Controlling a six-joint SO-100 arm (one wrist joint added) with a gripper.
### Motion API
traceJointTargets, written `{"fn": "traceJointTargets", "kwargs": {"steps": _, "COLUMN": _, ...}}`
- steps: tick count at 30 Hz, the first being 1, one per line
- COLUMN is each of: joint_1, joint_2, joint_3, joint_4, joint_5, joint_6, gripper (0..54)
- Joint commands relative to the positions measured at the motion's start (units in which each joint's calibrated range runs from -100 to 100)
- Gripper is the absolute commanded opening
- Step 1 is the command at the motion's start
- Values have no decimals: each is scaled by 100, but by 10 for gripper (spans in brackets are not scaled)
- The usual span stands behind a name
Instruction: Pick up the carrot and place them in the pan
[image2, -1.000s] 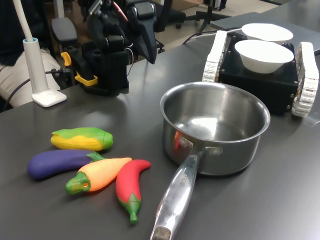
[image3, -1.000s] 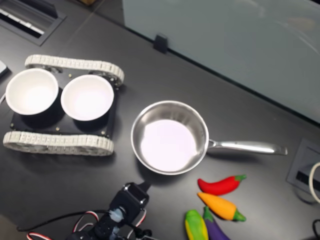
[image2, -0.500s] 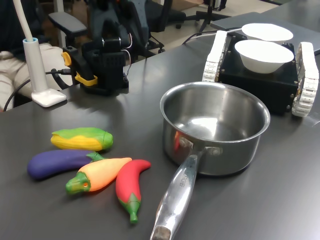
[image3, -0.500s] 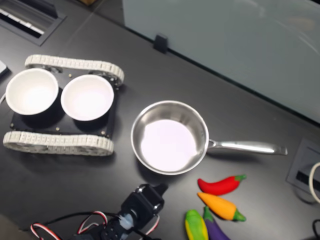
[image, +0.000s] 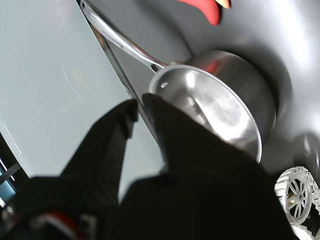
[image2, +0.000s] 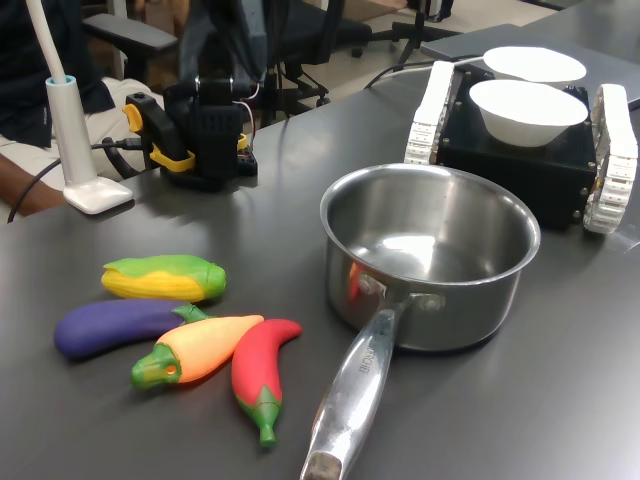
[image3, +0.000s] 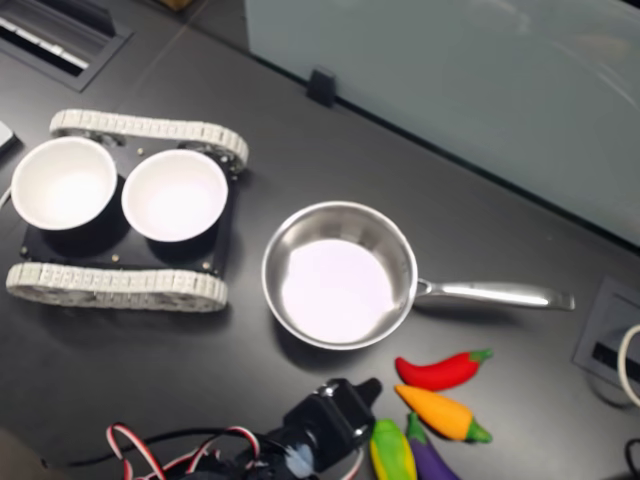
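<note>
Gleaming round steel pan (image2: 430, 255) empty; smooth tapered orange carrot (image2: 200, 349) beside handle.

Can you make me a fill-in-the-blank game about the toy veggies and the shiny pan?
1. The pan has ____ inside it.
2. In the first exterior view, the carrot lies between the purple eggplant and the red ____.
3. The two white ____ sit on a black box with toothed white tracks along its sides.
4. The claw holds ____.

Missing words: nothing; pepper; bowls; nothing
</note>
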Motion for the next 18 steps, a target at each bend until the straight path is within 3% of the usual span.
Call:
{"fn": "traceJointTargets", "kwargs": {"steps": 1, "joint_1": 566, "joint_2": 493, "joint_3": -834, "joint_4": 42, "joint_5": 122, "joint_6": -233, "gripper": 54}}
{"fn": "traceJointTargets", "kwargs": {"steps": 12, "joint_1": 1243, "joint_2": 1674, "joint_3": -1616, "joint_4": 42, "joint_5": 361, "joint_6": -527, "gripper": 149}}
{"fn": "traceJointTargets", "kwargs": {"steps": 18, "joint_1": 1415, "joint_2": 2180, "joint_3": -1907, "joint_4": 42, "joint_5": 474, "joint_6": -527, "gripper": 185}}
